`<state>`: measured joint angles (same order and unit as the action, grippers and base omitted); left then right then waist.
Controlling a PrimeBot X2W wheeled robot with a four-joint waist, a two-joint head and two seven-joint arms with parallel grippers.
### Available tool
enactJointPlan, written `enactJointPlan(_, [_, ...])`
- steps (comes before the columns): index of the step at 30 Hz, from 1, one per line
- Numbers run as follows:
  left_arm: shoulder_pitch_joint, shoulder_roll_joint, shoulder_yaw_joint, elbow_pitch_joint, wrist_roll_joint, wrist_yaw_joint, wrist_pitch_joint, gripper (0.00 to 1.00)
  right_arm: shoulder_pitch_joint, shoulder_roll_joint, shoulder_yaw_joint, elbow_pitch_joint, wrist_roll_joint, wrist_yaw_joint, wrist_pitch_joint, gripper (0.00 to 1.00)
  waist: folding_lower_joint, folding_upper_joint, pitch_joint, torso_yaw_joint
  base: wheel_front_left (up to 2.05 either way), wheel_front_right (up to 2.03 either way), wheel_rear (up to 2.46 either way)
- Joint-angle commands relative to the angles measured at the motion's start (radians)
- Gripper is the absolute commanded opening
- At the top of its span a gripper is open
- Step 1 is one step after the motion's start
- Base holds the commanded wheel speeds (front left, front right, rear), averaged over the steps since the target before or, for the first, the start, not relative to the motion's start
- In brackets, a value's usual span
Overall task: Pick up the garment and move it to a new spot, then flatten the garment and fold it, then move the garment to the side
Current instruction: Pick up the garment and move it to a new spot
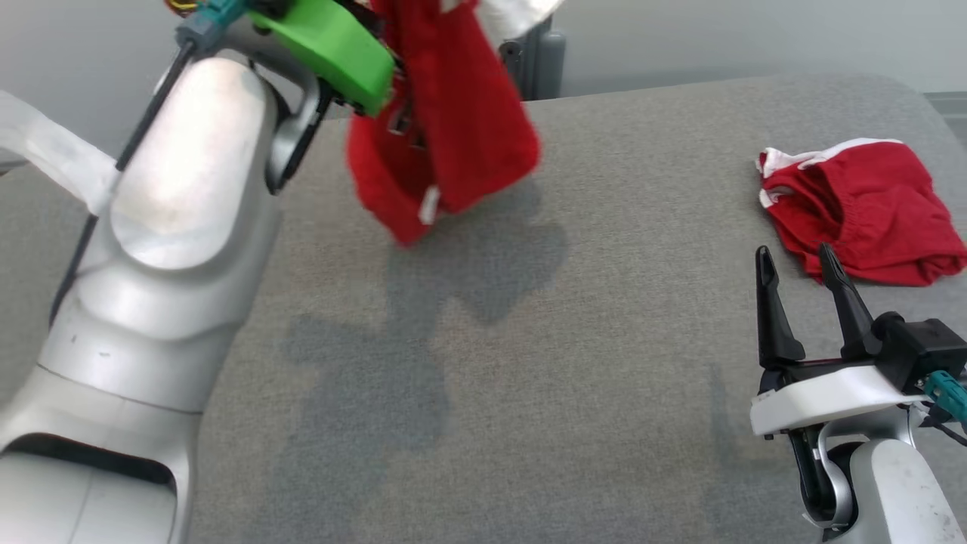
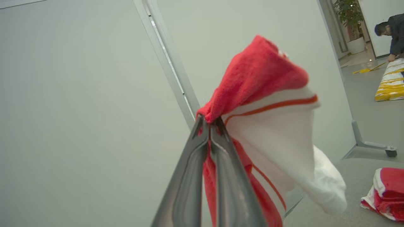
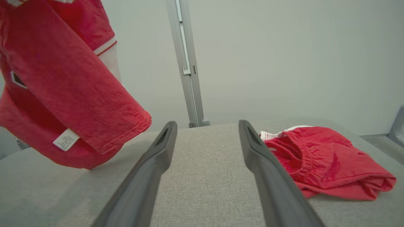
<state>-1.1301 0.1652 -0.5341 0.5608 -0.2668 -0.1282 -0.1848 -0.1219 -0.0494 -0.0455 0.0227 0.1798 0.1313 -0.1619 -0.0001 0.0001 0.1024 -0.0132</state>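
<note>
The red cloth garment with white, red-striped trim (image 1: 453,136) hangs in the air, well to the left of the crumpled red shorts with an elastic waistband (image 1: 869,211). The shorts lie on the grey fabric-covered table (image 1: 604,378). The left gripper (image 2: 209,121) has its 2 dark fingers pressed together on a pinch of the red cloth beside the white trim. The garment is therefore bunched and doubled. Its lowest edge hangs clear of the table. A small white care label (image 3: 66,139) shows on the hanging side.

The step in hand, I judge, is carrying the garment to a new spot. To do it well, the left arm should bring it down over the bare table left of the shorts and well apart from them. The bottom edge should touch first, and then the arm should draw away so that the cloth lays out flat and not in a heap. Held at 1 point only, it will probably swing and twist, so a slow move is safer.

The right gripper (image 1: 795,261) hovers above the table, just in front of the shorts, with its jaws apart and nothing held. It could later take a second corner. Behind the shorts stands a grey metal post (image 3: 186,63) between pale wall panels. Far beyond, a person (image 2: 393,31) bends over something and is not in the way.
</note>
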Motion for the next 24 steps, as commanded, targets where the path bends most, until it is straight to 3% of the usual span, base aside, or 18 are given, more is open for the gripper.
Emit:
enactJointPlan(1, [0.037, -0.011, 0.002, -0.034, -0.030, -0.001, 0.010, 0.00, 0.011, -0.002, -0.001, 0.004, 0.005, -0.001, -0.009, 1.00, 0.0001, -0.0001, -0.021, -0.056, 0.00, 0.00, 0.00])
enactJointPlan(6, [0.161, -0.060, 0.008, -0.105, -0.099, 0.037, 0.031, 0.00, 0.005, -0.002, 0.007, 0.023, 0.021, -0.001, -0.024, 1.00, 0.0001, -0.0001, 0.012, -0.088, 0.00, 0.00, 0.00])
enactJointPlan(10, [0.295, -0.073, 0.027, -0.041, -0.151, 0.086, 0.001, 0.00, -0.014, -0.002, 0.023, 0.039, 0.033, -0.001, -0.035, 1.00, 0.0001, -0.0001, 0.040, -0.110, 0.00, 0.00, 0.00])
enactJointPlan(16, [0.447, -0.026, 0.076, 0.105, -0.147, 0.137, -0.072, 0.00, -0.036, -0.002, 0.033, 0.063, 0.036, -0.001, -0.047, 1.00, 0.0001, -0.0001, 0.076, -0.130, 0.00, 0.00, 0.00])
enactJointPlan(22, [0.529, 0.013, 0.147, 0.190, -0.147, 0.161, -0.081, 0.00, -0.048, -0.002, 0.022, 0.078, 0.020, -0.001, -0.051, 1.00, 0.0001, -0.0001, 0.092, -0.123, 0.00, 0.00, 0.00])
enactJointPlan(23, [0.545, 0.015, 0.156, 0.192, -0.141, 0.163, -0.081, 0.18, -0.048, -0.002, 0.023, 0.080, 0.018, -0.001, -0.049, 1.00, 0.0001, -0.0001, 0.091, -0.120, 0.00, 0.00, 0.00])
enactJointPlan(24, [0.562, 0.016, 0.167, 0.199, -0.139, 0.166, -0.080, 0.43, -0.049, -0.002, 0.024, 0.083, 0.016, -0.001, -0.048, 1.00, 0.0001, -0.0001, 0.089, -0.116, 0.00, 0.00, 0.00])
